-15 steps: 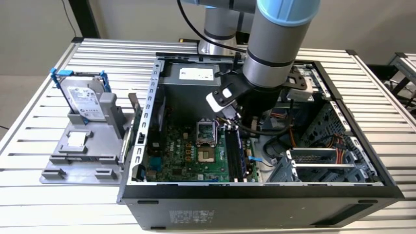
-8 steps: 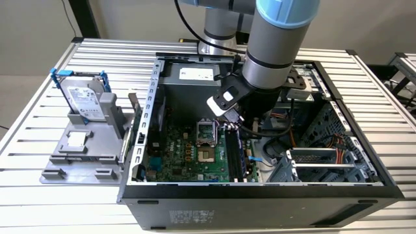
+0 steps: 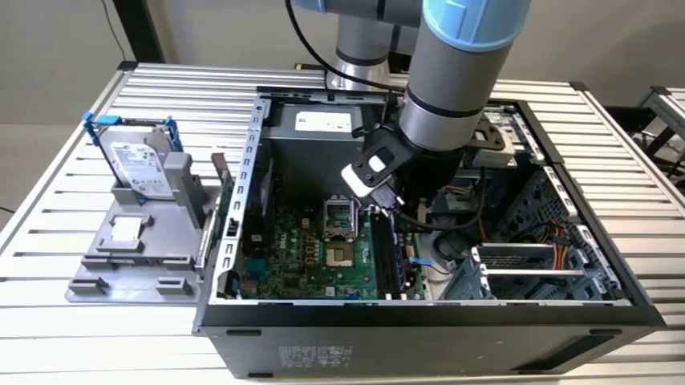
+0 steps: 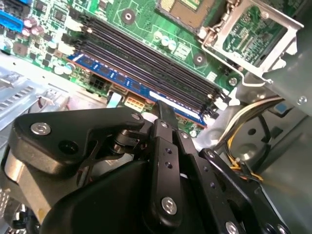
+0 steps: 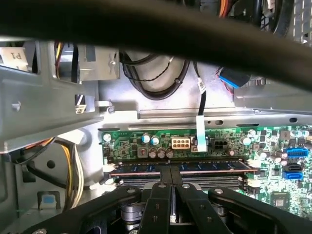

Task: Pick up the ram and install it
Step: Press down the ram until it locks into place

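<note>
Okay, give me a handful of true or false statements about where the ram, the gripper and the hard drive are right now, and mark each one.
1. The ram lies along the outermost of the black motherboard slots, on the side away from the processor socket. True.
2. The gripper is over the holder outside the case. False: it is inside the computer case, with its jaws closed together right at the ram's edge.
3. The hard drive stands in its blue bracket outside the case, towards the exterior view's left. True.
4. The processor socket holds a fan. False: it is bare, with its metal frame showing.
</note>
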Robot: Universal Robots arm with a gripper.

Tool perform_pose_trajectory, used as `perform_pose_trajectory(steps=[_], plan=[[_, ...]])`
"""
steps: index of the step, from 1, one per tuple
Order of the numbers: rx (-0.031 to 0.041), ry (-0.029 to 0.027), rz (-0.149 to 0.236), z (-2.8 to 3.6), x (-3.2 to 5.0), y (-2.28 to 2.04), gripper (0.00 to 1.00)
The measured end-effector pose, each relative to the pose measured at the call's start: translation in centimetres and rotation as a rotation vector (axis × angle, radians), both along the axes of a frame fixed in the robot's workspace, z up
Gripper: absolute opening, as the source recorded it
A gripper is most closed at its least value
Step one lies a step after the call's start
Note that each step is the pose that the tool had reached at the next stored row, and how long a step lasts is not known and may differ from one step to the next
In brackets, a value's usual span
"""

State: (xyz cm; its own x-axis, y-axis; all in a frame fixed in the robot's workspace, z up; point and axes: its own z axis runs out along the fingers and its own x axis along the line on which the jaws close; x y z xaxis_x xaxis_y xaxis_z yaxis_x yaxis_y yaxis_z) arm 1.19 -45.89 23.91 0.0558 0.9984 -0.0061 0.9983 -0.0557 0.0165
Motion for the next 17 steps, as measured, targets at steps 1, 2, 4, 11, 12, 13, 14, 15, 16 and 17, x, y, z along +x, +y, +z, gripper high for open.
perform_pose_trajectory(steps=[1, 2, 4, 11, 12, 13, 14, 15, 16, 17], plan=[[-0.0002, 0.0001, 0.004, 0.00, 0.00, -0.08, 0.00], [-0.0002, 0.0001, 0.007, -0.01, 0.00, -0.16, 0.00], [-0.0004, 0.0029, 0.015, -0.12, 0.01, -0.26, 0.00], [-0.0005, 0.0125, 0.026, -0.69, -0.07, -0.32, 0.00], [-0.0005, 0.0126, 0.028, -0.87, -0.07, -0.32, 0.00], [-0.0006, 0.0126, 0.030, -1.06, -0.07, -0.32, 0.00], [-0.0007, 0.0127, 0.032, -1.24, -0.07, -0.32, 0.00], [-0.0006, 0.0126, 0.034, -1.41, -0.07, -0.32, 0.00], [-0.0015, 0.0129, 0.036, -1.56, -0.07, -0.33, 0.00], [-0.0020, 0.0131, 0.038, -1.71, -0.07, -0.33, 0.00]])
